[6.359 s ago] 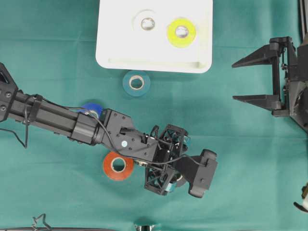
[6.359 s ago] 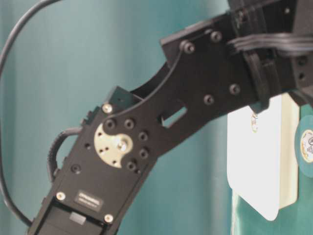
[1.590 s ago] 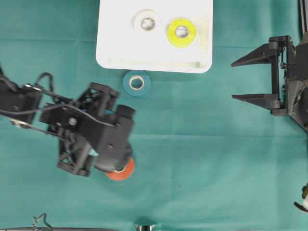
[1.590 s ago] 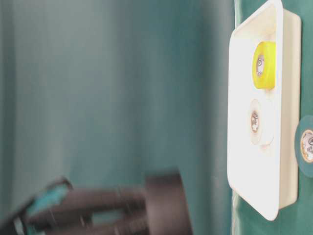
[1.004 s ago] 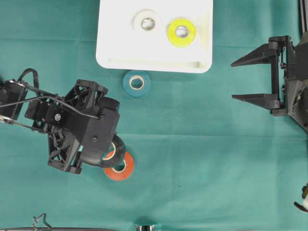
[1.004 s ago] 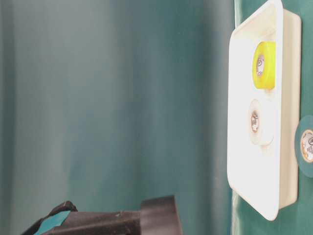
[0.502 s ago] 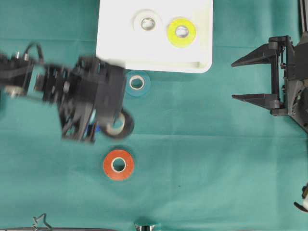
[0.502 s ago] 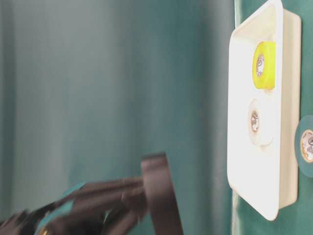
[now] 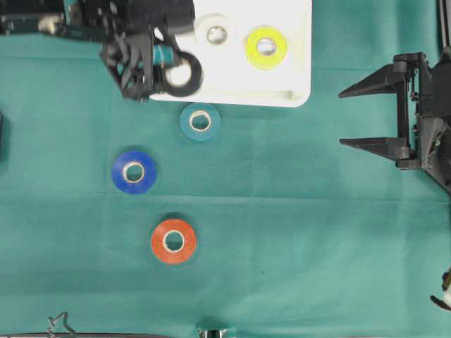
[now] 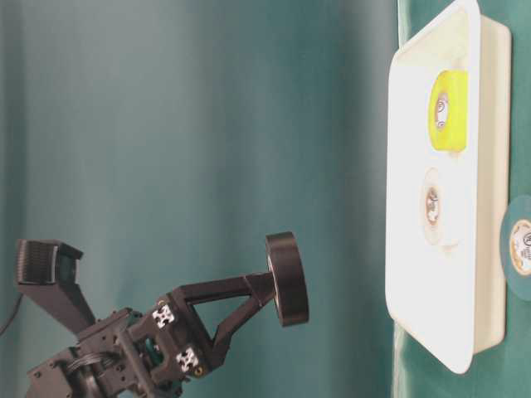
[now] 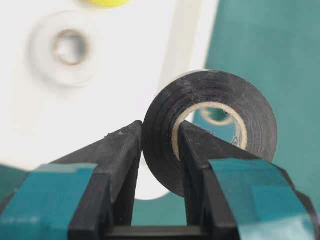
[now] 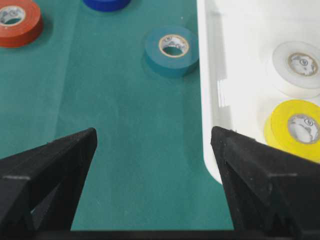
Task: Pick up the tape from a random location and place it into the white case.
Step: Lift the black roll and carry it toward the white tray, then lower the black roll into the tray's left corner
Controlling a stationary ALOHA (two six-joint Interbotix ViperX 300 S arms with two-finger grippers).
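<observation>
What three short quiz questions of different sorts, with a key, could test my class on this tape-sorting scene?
1. True or false: the left gripper grips the black tape with one finger through its hole.
2. Multiple choice: which rolls already lie in the white case? A) white tape and yellow tape; B) blue and red; C) teal only.
3. How many rolls lie on the green cloth?

Key: 1 true; 2 A; 3 three: teal tape, blue tape, red tape.
</observation>
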